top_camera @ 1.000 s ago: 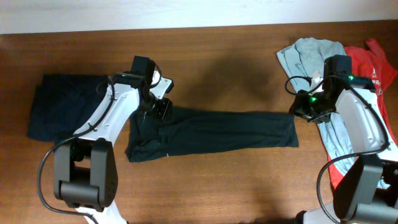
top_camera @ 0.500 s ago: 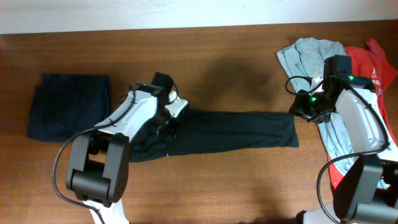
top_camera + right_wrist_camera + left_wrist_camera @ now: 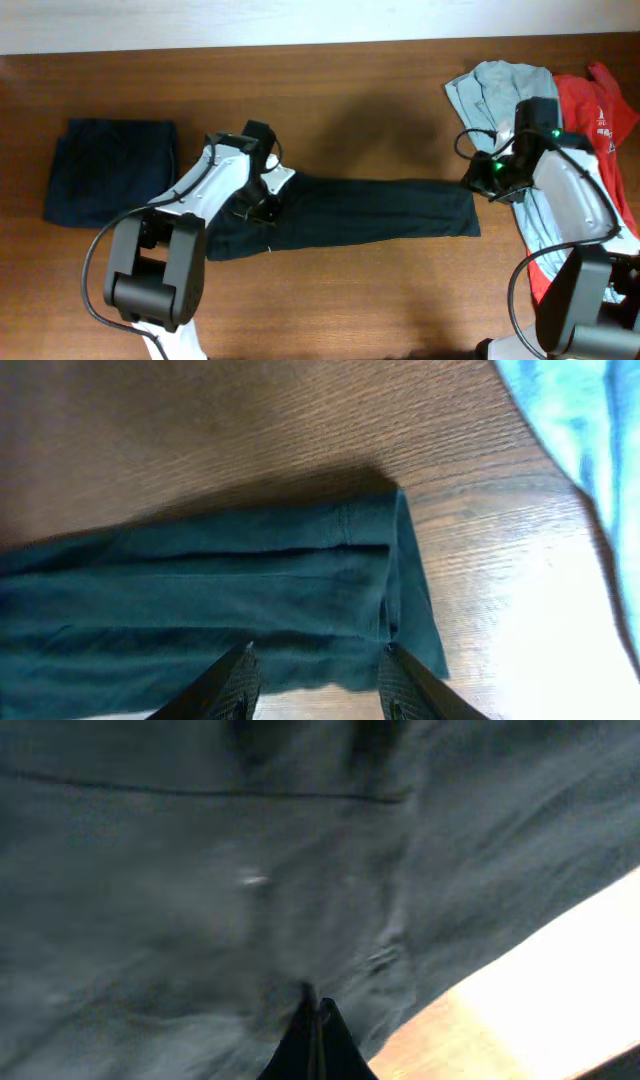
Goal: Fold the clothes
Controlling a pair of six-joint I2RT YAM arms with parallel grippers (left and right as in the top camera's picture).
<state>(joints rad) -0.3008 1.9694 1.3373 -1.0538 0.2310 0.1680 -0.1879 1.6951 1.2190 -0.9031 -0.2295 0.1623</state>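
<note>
I had navy one (image 3: 110,185) folded; black garment (image 3: 380,212) half-done, blue/red pile (image 3: 500,85) waiting. L gripper (image 3: 312,1010) pinched black cloth shut, R gripper (image 3: 318,655) hung open.

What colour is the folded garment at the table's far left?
The garment is plain navy, best seen overhead.

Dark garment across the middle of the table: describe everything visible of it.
The dark garment is soft, matte teal-black fabric folded into a long band, flat on the wooden table. Its right end shows a stitched hem; its rumpled left end is pinched by the left gripper, fingers shut. The right gripper hangs open above the right end.
</note>
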